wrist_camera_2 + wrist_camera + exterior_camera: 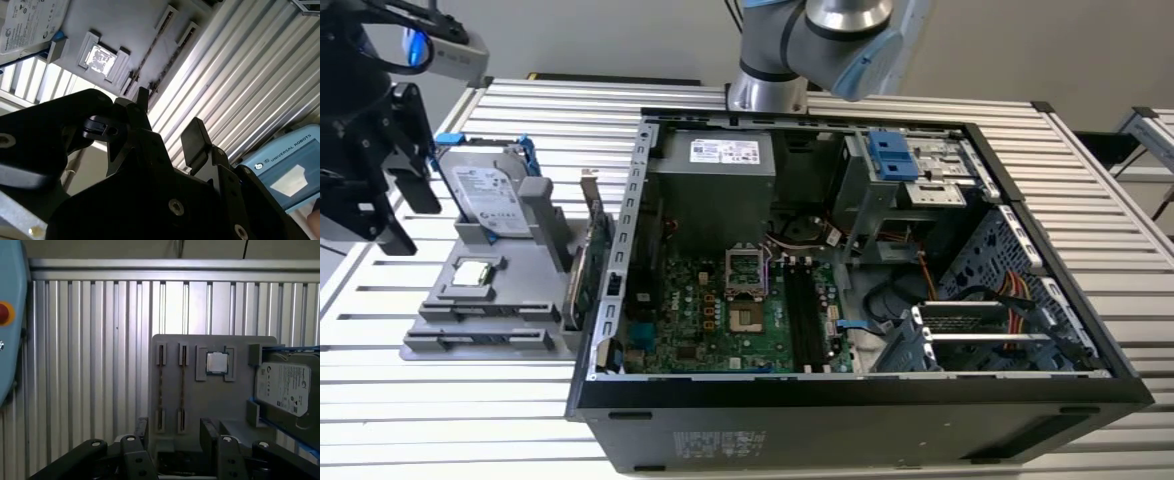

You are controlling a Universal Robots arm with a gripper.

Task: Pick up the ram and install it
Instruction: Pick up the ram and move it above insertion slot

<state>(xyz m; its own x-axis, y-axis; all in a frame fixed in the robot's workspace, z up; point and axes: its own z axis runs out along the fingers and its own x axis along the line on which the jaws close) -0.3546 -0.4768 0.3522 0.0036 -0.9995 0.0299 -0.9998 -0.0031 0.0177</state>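
Ribbed aluminium slats form the bench (90,365). On it lies a flat grey plastic tray (215,405), and in its two narrow slots stands the ram (161,387), two thin sticks seen edge-on. A black, blocky gripper (175,429) hangs above the tray, fingers (207,427) apart and empty. An open metal computer case (854,400) sits beside the tray.

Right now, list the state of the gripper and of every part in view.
gripper: open, empty, over the gray holder.
ram sticks: on edge in the holder's slots, not gripped.
processor chip: flat in its holder pocket.
hard drive: standing in the holder.
computer case: lying on the table, side open.
memory slots: look empty.
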